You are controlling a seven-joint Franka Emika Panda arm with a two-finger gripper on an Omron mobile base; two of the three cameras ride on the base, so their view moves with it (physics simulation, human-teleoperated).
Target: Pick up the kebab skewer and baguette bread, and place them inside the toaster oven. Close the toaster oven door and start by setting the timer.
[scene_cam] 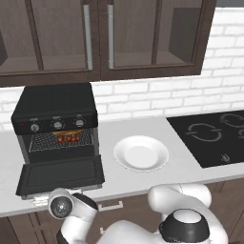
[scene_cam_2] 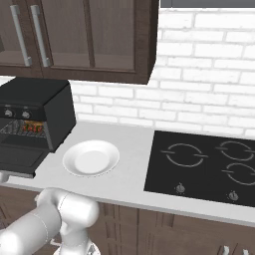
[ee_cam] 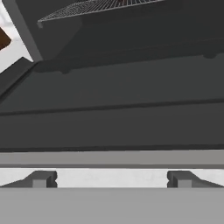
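Jaws: standing wide and holding nothing; the gripper [ee_cam: 112, 179] is sitting low, just in front of the free edge of the toaster oven door [scene_cam: 61, 175], its two dark fingertips [ee_cam: 40, 179] showing at the bottom of the hand view.
Toaster oven: the toaster oven [scene_cam: 56, 125] is standing on the bench [scene_cam: 143, 183] at its left end, under the wall cabinets [scene_cam: 100, 38].
Door: lying dropped open and roughly level, overhanging toward the bench front.
Load: the kebab skewer [scene_cam: 67, 138] is lying on the wire rack [scene_cam: 59, 140] inside; an orange-brown strip beside it is probably the baguette bread [scene_cam: 66, 133], too small to confirm.
Plate: the white plate [scene_cam: 141, 153] is sitting bare, just right of the door.
Step in hand: judged to be closing the door; loading appears done.
Method: getting under or against the free edge near its middle and swinging it up along the hinge arc, pushing evenly so the panel is not twisting.
Edges: the door's front lip is lying near the bench edge, so approach room below is tight.
Open room: free space is lying right of the door, toward the plate and the cooktop [scene_cam: 212, 136].
Remaining: timer knob [scene_cam: 79, 123] not yet set.
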